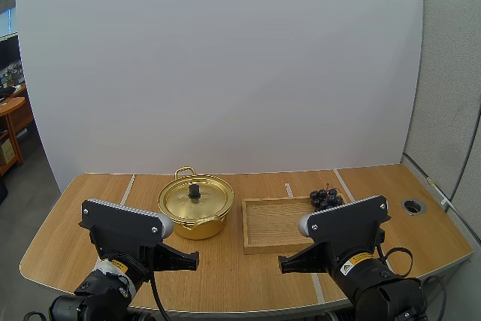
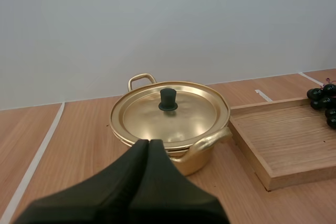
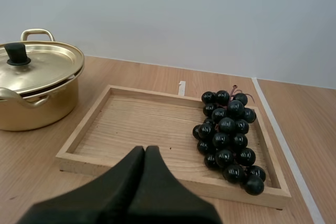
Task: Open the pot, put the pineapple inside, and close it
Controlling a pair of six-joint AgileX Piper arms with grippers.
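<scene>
Lifting the lid (image 2: 170, 116), which sits slightly askew on the pot (image 1: 194, 212), is the step in hand, and the black knob (image 2: 168, 99) at its centre is the sensible hold. My left gripper (image 2: 148, 142), fingers (image 2: 128, 169) pressed together on nothing, hangs just short of the pot's near rim. I judge it must spread them, come straight down over the knob, pinch low and lift level so the light pot is not dragged along. My right gripper (image 3: 145, 149), likewise closed and empty, hangs near the front edge of the wooden tray (image 3: 131, 124) just right of the pot. The fruit to hand is a bunch of dark grapes (image 3: 228, 132), not a pineapple, in the tray's end farthest from the pot. The table (image 1: 90, 208) is pale wood crossed by strips of white tape (image 2: 37, 156), with a round hole (image 1: 412, 205) well right of the pot. A plain white sheet (image 1: 225, 65) rises behind the pot, a grey partition (image 1: 451, 73) to its right.
</scene>
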